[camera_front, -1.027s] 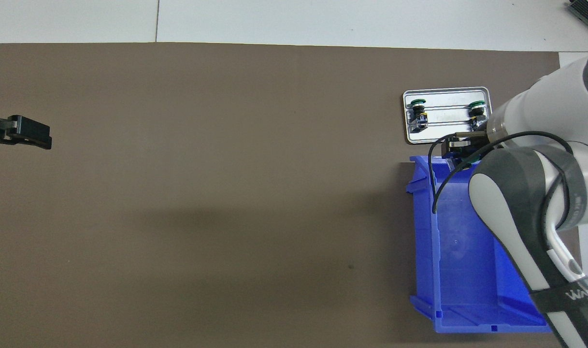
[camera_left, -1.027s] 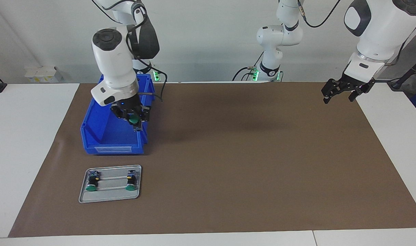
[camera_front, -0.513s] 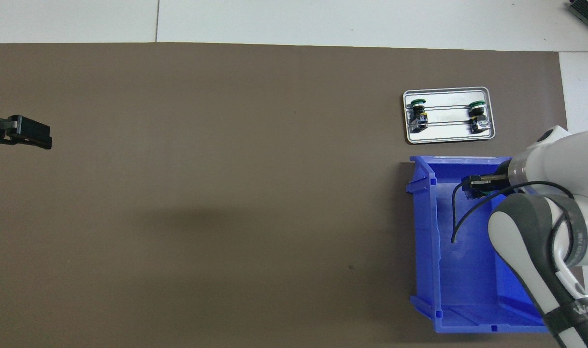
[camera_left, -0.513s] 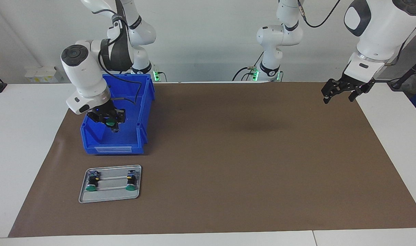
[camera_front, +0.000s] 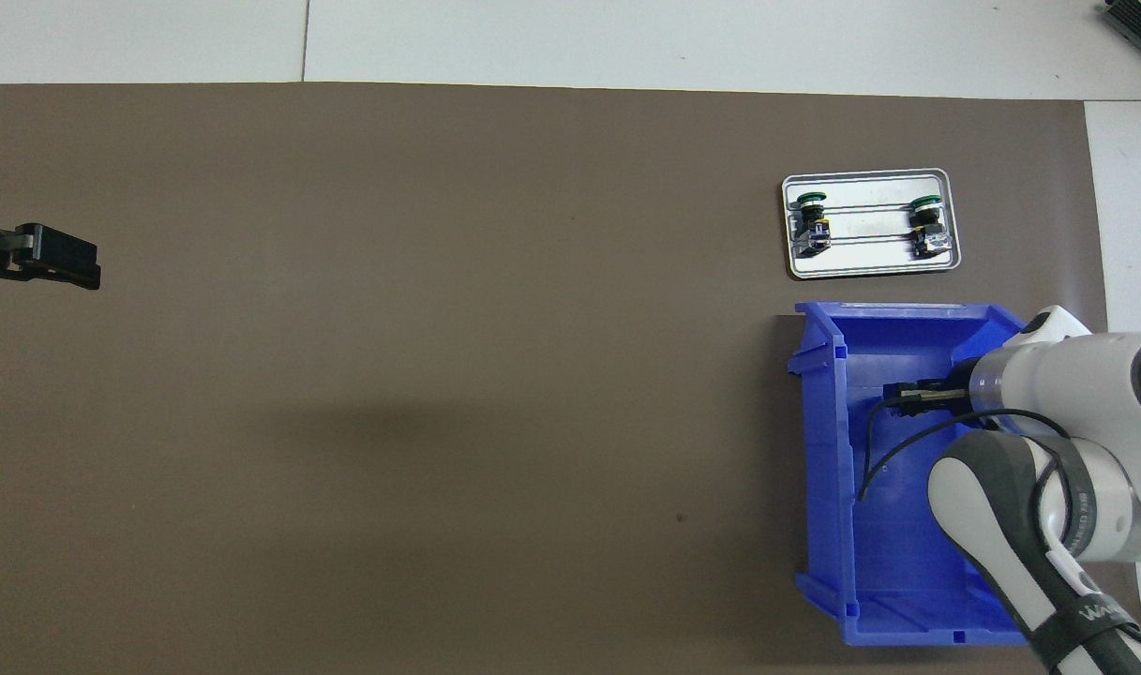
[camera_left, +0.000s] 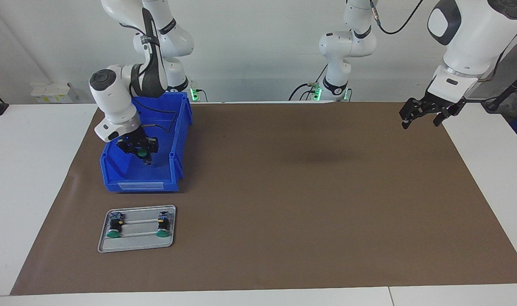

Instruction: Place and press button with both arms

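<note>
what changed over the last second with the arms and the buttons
The right pincer, shut on a green-capped button, swung from the blue bin's tray-side end toward its middle and came down, staying over the bin. The left pincer stayed open, waiting. The tray and its two buttons did not move.

**Right gripper over the blue bin**

The right gripper [camera_front: 910, 397] hung over the blue bin [camera_front: 828, 469]. Just farther from the robots, a grey tray [camera_front: 868, 267] held two green-capped buttons [camera_front: 812, 198]. The left gripper [camera_front: 59, 259] waited over the mat's edge.
</note>
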`<state>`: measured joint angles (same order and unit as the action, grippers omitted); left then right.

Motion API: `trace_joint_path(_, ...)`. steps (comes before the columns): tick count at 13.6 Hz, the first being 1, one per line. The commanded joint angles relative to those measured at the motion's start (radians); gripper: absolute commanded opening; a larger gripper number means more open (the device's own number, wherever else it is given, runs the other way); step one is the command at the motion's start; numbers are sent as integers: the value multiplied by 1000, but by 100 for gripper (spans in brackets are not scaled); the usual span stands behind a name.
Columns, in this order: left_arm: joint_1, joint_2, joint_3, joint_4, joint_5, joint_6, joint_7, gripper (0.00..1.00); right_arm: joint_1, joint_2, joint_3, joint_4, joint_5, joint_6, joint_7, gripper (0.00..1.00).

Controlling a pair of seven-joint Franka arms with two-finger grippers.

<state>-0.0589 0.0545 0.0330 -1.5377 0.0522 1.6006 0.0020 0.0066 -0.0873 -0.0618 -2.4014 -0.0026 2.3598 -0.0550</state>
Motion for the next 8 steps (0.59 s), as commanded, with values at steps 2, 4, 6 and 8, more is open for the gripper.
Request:
trace_joint_path(2,2,-28,-2,-35,17,16,-10,100,-7,7,10,-36,30,67,-19,0)
trace_joint_path(4,2,-28,-2,-35,17,15,-10,100,-2,18,10,-35,30,78,10,19)
trace_joint_path(6,2,-28,-2,-35,17,16,-10,100,-2,20,10,-33,30,75,11,71)
trace_joint_path(8,2,-28,-2,-35,17,16,-10,100,-2,18,10,-19,30,65,12,98)
